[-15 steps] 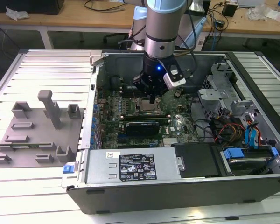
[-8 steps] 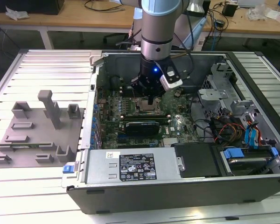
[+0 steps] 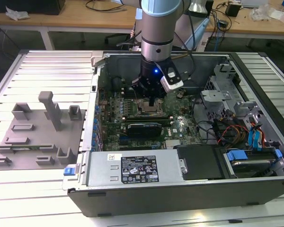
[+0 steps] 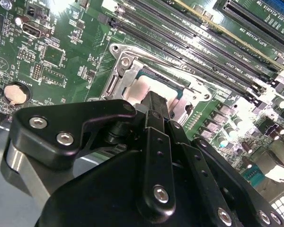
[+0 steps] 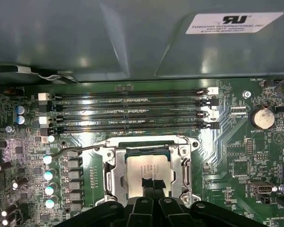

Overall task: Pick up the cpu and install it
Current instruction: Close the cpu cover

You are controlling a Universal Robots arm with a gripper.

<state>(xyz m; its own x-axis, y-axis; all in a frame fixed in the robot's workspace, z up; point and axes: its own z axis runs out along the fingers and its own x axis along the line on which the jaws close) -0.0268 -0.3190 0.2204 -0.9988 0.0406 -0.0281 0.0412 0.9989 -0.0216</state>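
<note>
Wide pale slatted desk [image 3: 42,194] under everything, and on it the open computer case [image 3: 180,198], with a grey fixture plate [image 3: 33,146] beside it on the exterior view's left. My arm [image 3: 157,33] reaches straight down into the case, over the green motherboard [image 3: 180,126]. In the first wrist view the metal-framed socket [image 5: 114,176] sits just below the memory slots [image 5: 132,111], and there's the cpu [image 5: 149,165], lying flat inside that frame, silver top up. My jaws are closed, the dark fingertips [image 5: 148,188] pressed together and resting on the cpu's top near one edge.
</note>
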